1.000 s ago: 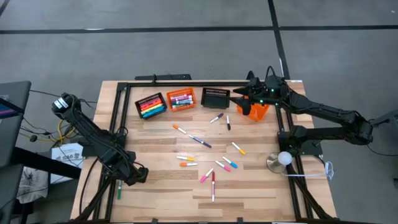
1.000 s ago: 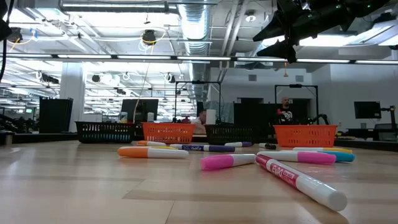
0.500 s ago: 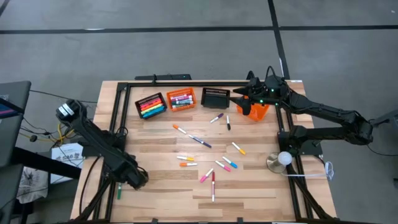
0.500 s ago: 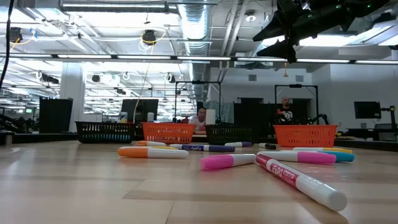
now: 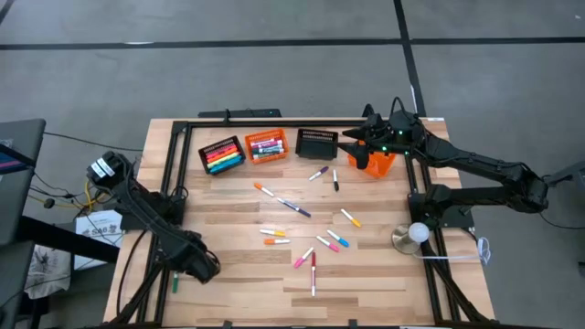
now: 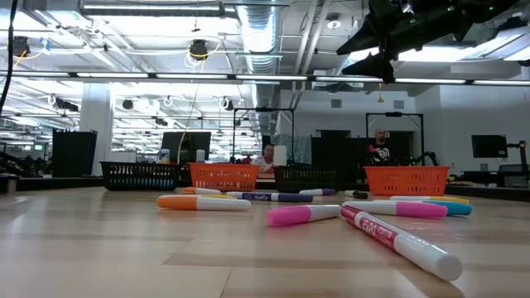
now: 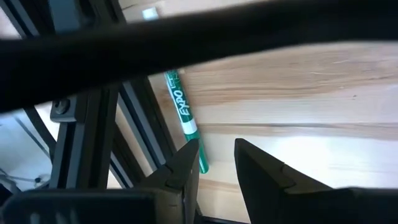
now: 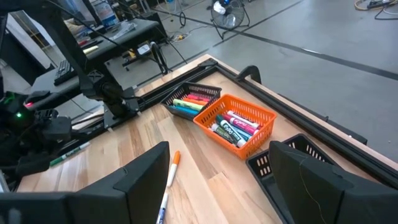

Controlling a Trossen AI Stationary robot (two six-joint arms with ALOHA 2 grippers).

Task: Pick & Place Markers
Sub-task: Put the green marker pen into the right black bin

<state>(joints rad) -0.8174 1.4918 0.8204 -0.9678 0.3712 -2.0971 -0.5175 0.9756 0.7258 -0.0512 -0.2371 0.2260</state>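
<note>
Seen from overhead, the left gripper point(image 5: 203, 266) sits low at the near left corner of the desk point(image 5: 384, 274), close to the dark frame rail, with a green marker point(image 5: 175, 280) lying just beside it along the rail. Only the left wrist view shows the detail here: the jaws are part-spread with a narrow gap, nothing between them, and the green marker point(image 7: 185, 127) lies on the wood just ahead of them, its green end near one fingertip point(image 7: 186, 163); contact cannot be told. The right gripper point(image 5: 359, 144) hangs above the far right of the desk, over an orange basket point(image 5: 378, 163). Its wrist view shows the jaws spread wide and empty, and beyond them an orange basket of markers point(image 8: 239, 126) touching a black basket of markers point(image 8: 188, 101), with an orange-capped marker point(image 8: 173, 165) loose on the wood ahead. The overhead view alone gives the full spread: three baskets in a row at the far edge, black with markers point(image 5: 221, 154), orange with markers point(image 5: 265, 146), and an empty-looking black one point(image 5: 316, 143), and about a dozen loose markers point(image 5: 313, 249) scattered mid-desk, well apart from both sets of jaws. The low view shows the nearest of these side-on: a pink marker point(image 6: 303, 214), a long white one with a red cap point(image 6: 400, 239), and an orange one point(image 6: 202, 203); it also shows the right arm's gripper point(image 6: 377, 51) overhead and a person point(image 6: 380, 149) in the room behind.
</note>
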